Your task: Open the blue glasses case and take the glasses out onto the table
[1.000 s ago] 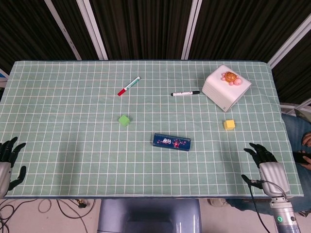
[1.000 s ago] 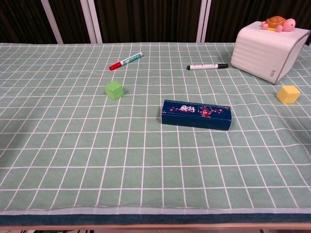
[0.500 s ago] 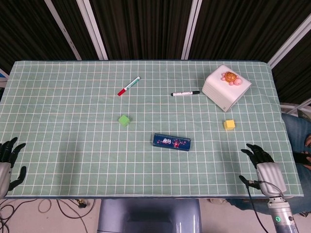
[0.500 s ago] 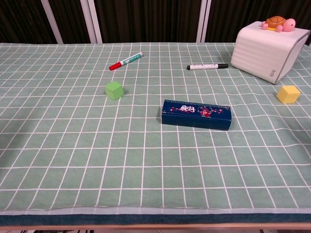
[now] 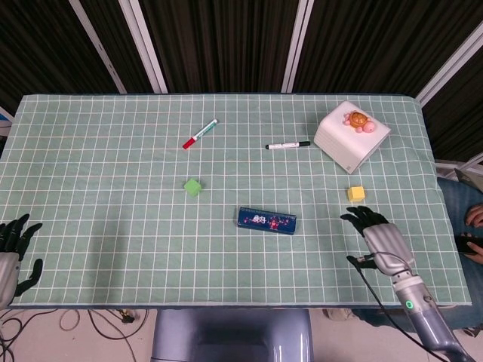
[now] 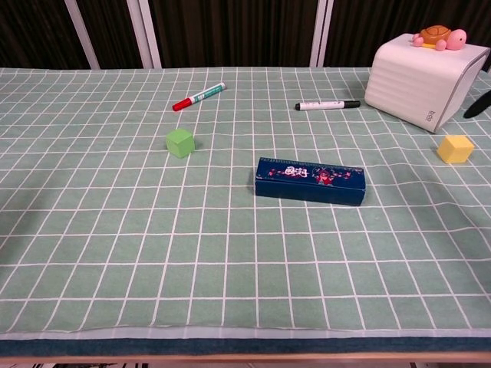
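Two hands show, both spread and holding nothing. Right hand (image 5: 375, 240) hovers over the worktop (image 5: 113, 196); the closed blue glasses case (image 5: 267, 220) lies to its left, apart, and a yellow cube (image 5: 356, 194) just beyond its fingertips. Left hand (image 5: 13, 251) sits at the worktop's near-left edge.

- Looks like a robot test lab or demo cell.
- Table draped in a green cloth with a white grid (image 5: 113, 151).
- Dark corrugated wall panels with white metal struts (image 5: 143, 45) behind.
- Loose cables (image 5: 68, 320) on the floor beneath the table edge.
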You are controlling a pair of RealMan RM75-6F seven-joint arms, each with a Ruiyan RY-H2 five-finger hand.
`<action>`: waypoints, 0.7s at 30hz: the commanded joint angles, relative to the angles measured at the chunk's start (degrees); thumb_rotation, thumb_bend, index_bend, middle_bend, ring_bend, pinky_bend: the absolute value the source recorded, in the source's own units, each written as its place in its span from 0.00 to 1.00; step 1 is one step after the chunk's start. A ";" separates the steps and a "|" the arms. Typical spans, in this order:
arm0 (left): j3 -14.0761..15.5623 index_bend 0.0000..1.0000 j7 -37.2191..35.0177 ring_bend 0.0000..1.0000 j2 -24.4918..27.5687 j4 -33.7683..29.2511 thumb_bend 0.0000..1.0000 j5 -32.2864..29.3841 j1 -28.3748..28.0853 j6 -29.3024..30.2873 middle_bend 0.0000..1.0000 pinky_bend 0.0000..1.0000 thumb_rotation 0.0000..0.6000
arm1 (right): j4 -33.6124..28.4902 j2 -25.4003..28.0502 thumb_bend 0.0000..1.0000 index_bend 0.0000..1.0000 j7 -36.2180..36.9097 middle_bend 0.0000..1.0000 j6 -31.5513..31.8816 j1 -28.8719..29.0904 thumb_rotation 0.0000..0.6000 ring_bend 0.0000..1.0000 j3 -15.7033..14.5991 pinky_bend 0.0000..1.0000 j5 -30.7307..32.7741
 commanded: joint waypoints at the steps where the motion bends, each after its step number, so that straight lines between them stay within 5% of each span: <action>1: 0.04 0.12 0.00 0.00 -0.02 -0.09 0.47 -0.03 0.00 -0.05 0.00 0.02 1.00 | -6.79 4.28 0.28 0.23 -6.92 0.21 -12.34 9.85 1.00 0.13 4.72 0.23 9.80; 8: -0.03 0.12 -0.56 0.00 0.29 -0.46 0.47 -0.84 -0.07 -0.69 0.00 0.02 1.00 | -6.66 -0.49 0.37 0.23 -17.69 0.24 -20.53 22.86 1.00 0.13 6.78 0.23 30.92; 21: -0.04 0.12 -1.56 0.00 0.69 -0.79 0.47 -1.69 -0.33 -1.76 0.00 0.02 1.00 | -1.75 -12.00 0.37 0.26 -41.36 0.27 -9.82 44.96 1.00 0.13 4.25 0.23 72.13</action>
